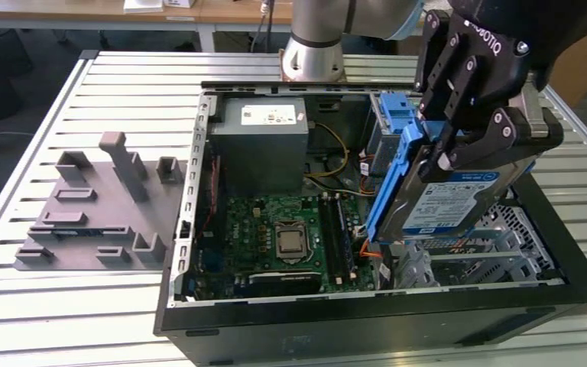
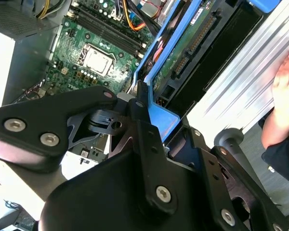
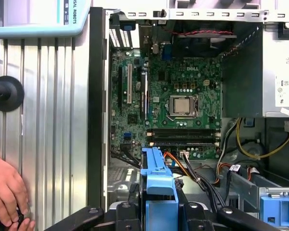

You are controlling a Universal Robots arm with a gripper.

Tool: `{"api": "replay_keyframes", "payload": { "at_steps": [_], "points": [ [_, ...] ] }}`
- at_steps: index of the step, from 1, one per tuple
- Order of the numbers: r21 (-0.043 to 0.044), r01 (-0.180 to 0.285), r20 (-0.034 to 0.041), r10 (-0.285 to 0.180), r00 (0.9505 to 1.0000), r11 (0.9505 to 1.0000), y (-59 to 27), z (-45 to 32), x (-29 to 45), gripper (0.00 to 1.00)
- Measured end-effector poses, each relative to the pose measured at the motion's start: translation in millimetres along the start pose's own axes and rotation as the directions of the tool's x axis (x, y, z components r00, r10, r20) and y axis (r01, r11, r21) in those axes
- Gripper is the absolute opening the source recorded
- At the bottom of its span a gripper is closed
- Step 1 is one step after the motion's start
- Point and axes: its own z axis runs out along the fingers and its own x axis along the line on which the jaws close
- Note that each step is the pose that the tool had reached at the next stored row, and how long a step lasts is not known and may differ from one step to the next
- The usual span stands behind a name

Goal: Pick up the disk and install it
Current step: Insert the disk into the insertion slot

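Currently the claw (image 1: 480,144) is clamped on the disk (image 1: 455,200), holding it tilted on edge above the open computer case (image 1: 375,321), at three o'clock from the motherboard (image 1: 253,229) in the exterior view.

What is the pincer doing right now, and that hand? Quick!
The pincer: closed, holding the disk.
The hand: by the table edge; cannot tell if it holds anything.
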Motion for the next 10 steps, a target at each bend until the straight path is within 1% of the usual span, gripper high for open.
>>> {"api": "replay_keyframes", "payload": {
  "at_steps": [6, 10],
  "points": [
    [0.0000, 0.000, 0.0000, 0.000, 1.0000, 1.0000, -7.7, 0.3, 0.0, 0.36],
    [0.0000, 0.000, 0.0000, 0.000, 1.0000, 1.0000, -16.2, 0.3, 0.2, 0.36]
  ]
}}
